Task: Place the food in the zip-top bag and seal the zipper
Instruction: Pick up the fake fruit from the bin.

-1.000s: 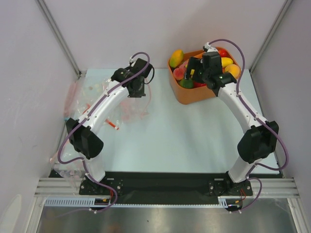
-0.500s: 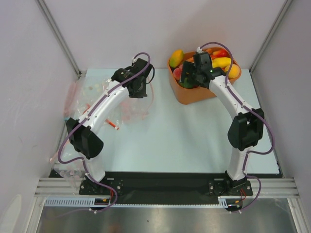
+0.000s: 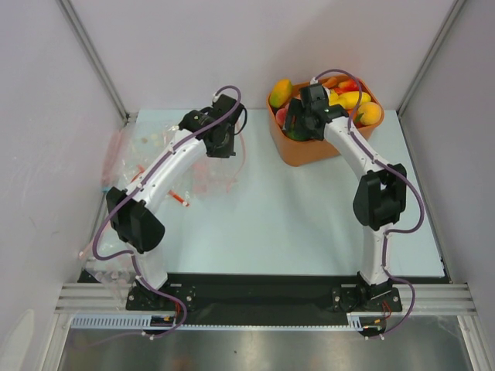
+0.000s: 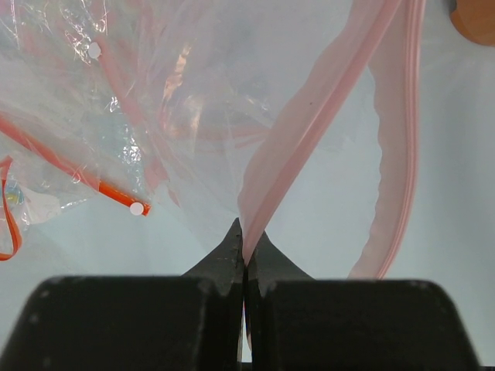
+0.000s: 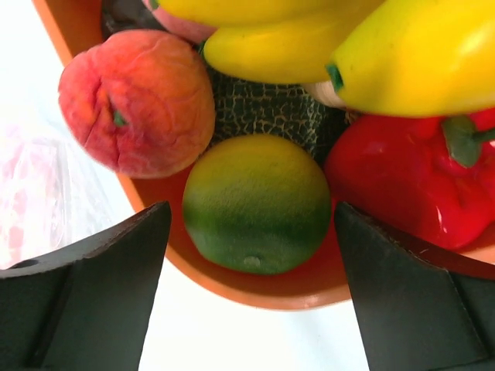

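**Left side.** The left pincer (image 4: 245, 251) is closed tight on the zip-top bag (image 4: 232, 116), pinching the film at the near end of the pale pink zipper (image 4: 309, 139). The bag hangs away from the tips over the surface (image 4: 325, 232). No food is visible inside it.

- Risk: the film is thin and the pinch is narrow, so the bag may slip free under any pull.
- Risk: only one lip appears to be held, so the mouth may collapse before a piece arrives.
- Risk: a second clear bag with an orange-red strip (image 4: 116, 193) lies just left of the tips, touching or overlapping the held one. It could be dragged along.

**Right side.** The right pincer (image 5: 247, 232) stands wide apart and holds nothing. It is poised at the near wall of the orange tub (image 5: 255, 290).

- The tub holds a green-yellow fruit (image 5: 255, 201) directly between the fingers.
- A peach (image 5: 135, 100) sits beyond the left finger.
- A netted green piece (image 5: 263, 108) and the bananas (image 5: 294, 46) lie farther ahead.
- A red piece with a green stem (image 5: 402, 170) sits beyond the right finger.
- Risk: the green-yellow fruit is round and may squirt out as the fingers close.
- Risk: a finger may catch the tub wall or nudge the peach, which would shift the tub or spill pieces.
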{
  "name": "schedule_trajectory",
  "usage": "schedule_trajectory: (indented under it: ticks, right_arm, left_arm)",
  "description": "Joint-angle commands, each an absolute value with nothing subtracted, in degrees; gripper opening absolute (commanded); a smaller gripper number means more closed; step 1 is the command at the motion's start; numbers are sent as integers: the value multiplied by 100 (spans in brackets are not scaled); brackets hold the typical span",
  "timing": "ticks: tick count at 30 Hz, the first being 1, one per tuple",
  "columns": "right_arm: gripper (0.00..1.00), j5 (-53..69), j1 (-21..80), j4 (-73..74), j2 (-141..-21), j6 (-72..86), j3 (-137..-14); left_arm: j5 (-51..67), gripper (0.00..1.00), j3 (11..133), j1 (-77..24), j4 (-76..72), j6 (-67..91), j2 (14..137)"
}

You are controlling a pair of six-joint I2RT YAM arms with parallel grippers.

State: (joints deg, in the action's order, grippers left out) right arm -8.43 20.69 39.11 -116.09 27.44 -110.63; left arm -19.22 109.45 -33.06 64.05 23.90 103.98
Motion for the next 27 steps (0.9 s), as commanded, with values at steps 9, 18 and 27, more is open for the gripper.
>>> schedule_trajectory:
  ticks: [9,18,27]
  right_arm:
    - [63,-1160,2153,4184,-11883,2857,-11593]
    - [56,-906,2171,3412,-10697,2707,-10671]
    - [55,676,2153,2278,-9265,2338,-9266]
  left_arm:
    - [-1864,0,10899,-3401,6258,2198,10310]
    - [-1292,0,10775,-3419,5836,1995,10248]
    - [-844,0,10775,-3428,5678,1934,10371]
